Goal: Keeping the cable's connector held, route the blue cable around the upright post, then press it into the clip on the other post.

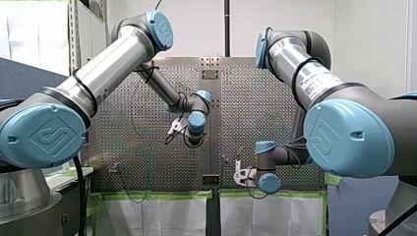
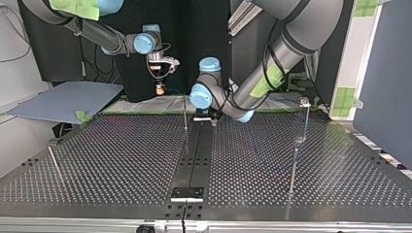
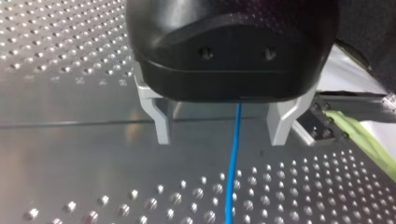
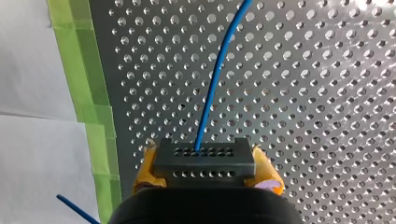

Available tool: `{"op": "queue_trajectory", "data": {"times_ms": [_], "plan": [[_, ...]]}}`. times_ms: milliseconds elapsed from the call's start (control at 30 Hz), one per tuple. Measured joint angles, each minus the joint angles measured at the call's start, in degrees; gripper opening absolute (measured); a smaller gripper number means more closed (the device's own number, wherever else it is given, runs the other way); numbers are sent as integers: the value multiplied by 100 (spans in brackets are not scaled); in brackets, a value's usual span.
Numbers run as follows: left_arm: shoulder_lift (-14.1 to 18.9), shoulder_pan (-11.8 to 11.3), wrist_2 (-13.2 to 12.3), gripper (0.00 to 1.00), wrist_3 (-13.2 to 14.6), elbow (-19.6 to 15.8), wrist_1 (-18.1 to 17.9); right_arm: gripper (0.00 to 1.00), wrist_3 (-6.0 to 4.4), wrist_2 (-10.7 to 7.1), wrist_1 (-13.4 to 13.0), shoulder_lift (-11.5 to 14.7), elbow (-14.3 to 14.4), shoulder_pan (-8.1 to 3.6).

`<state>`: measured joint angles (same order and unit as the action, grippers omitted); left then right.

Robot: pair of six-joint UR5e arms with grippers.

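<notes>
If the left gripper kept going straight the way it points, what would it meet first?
Likely the perforated table: the left gripper points at it, open astride the blue cable, which it might brush first; depth is unclear.

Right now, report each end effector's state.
Left end effector: open, blue cable running ungripped between its fingers.
Right end effector: closed on the cable's connector.

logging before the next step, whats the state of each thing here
left gripper: jaws open, cable passing between them
right gripper: jaws shut on the connector
connector: held, cable plugged into it
cable: curving away from the connector over the table
</notes>
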<state>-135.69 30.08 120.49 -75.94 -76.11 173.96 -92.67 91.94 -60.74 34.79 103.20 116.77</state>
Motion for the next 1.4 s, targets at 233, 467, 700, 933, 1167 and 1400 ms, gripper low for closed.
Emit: {"op": "queue_trajectory", "data": {"times_ms": [233,467,700,933,1167,1400], "plan": [[-263,76,-20,100,-78,-1,-166,0,9,-55,0,13,2,1],[-354,108,-64,100,-148,0,-351,0,10,-126,0,39,13,4],[-519,179,-232,100,-241,1,-561,0,10,-157,-7,50,19,19],[-752,246,-371,100,-296,1,-705,0,10,-210,-7,46,-4,33],[-819,385,-506,100,-339,1,-987,0,10,-250,-9,19,-25,40],[-814,484,-546,100,-347,1,-1113,0,10,-252,-9,-23,-36,29]]}}
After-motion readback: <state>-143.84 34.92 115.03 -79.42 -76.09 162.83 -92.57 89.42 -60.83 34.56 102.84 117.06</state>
